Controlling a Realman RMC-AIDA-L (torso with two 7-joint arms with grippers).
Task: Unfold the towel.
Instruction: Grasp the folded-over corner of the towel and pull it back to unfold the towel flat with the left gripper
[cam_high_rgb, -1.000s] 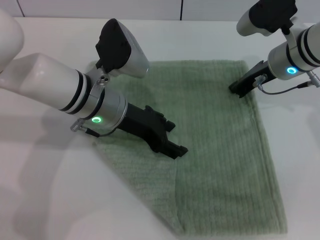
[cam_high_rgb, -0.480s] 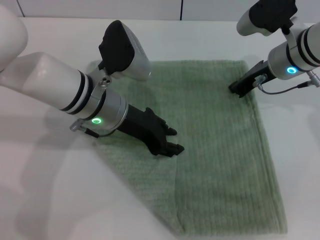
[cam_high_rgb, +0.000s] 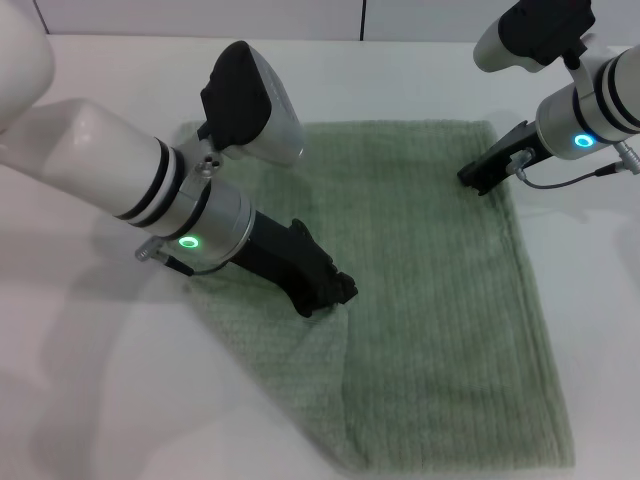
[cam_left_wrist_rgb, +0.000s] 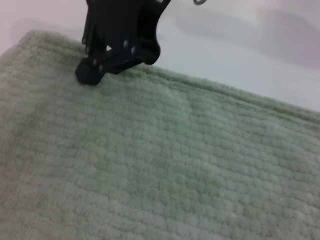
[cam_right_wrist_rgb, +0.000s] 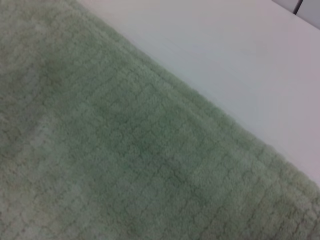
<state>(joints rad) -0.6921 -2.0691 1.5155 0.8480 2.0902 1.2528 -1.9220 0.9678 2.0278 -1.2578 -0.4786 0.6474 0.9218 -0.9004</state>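
The towel (cam_high_rgb: 430, 300) lies on the table (cam_high_rgb: 90, 400), filling the middle and the 4 o'clock side. The left gripper (cam_high_rgb: 325, 295) sits at the centre, on the folded flap's edge towards 7 o'clock. The right gripper (cam_high_rgb: 478, 180) rests on the towel's corner at 2 o'clock, well apart from the left one.

likely lab, plain white table (cam_high_rgb: 420, 70)

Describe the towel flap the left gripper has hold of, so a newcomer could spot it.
On the white table lies a sage-green towel, the right gripper on its far right corner. The left gripper pinches a folded-over flap along the left side. It is paler and bunched upward, unlike the flat cloth around it.
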